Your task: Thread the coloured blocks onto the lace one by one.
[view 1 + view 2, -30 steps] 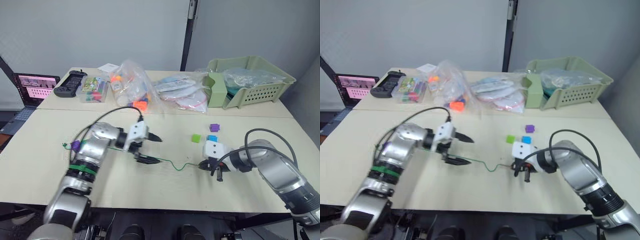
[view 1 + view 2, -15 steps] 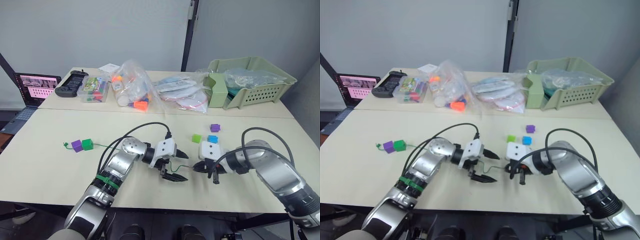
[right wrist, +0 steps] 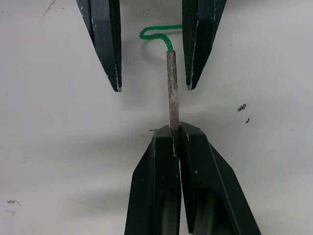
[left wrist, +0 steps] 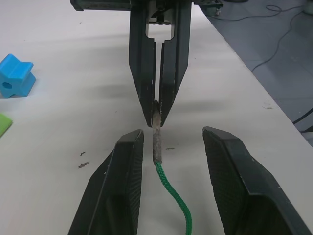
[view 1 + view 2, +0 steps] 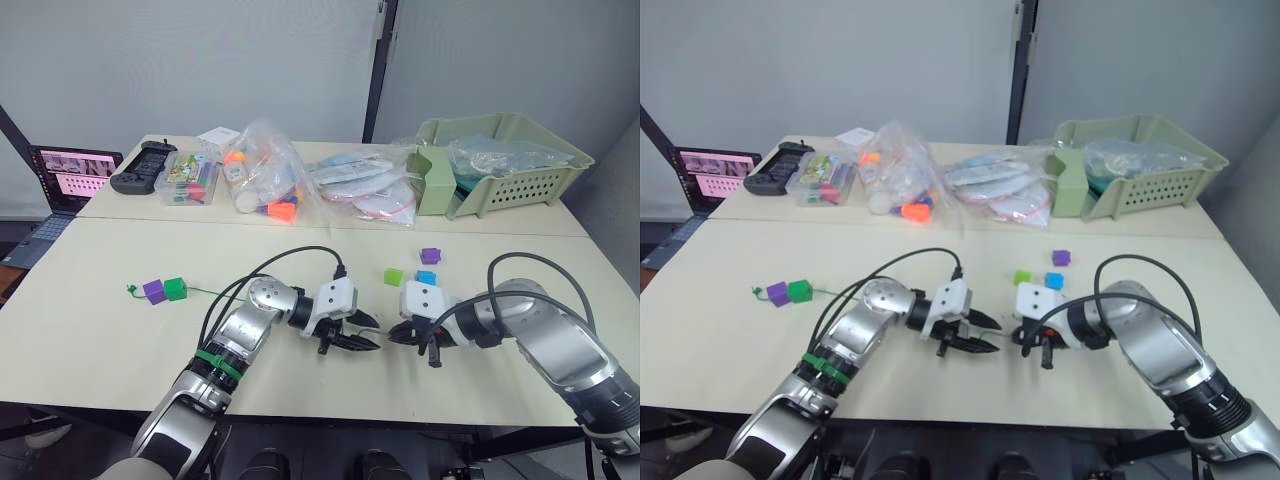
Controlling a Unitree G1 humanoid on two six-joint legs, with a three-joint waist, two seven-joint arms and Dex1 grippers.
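done: 2 blocks, purple block [image 5: 153, 291] and dark green block [image 5: 175, 288], sit at lace [image 4: 173, 198] knot end
left: 3 loose blocks [image 5: 424, 277]
right gripper [image 3: 174, 131]: pinching lace tip
left gripper [image 4: 171, 147]: spread around tip

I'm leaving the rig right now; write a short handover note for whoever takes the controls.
Right gripper: shut on the lace's stiff tip.
Left gripper: open, fingers either side of the tip, not gripping.
Done: a purple block and a dark green block sit on the lace near its far end.
Left: light green block, blue block and second purple block lie loose on the table.
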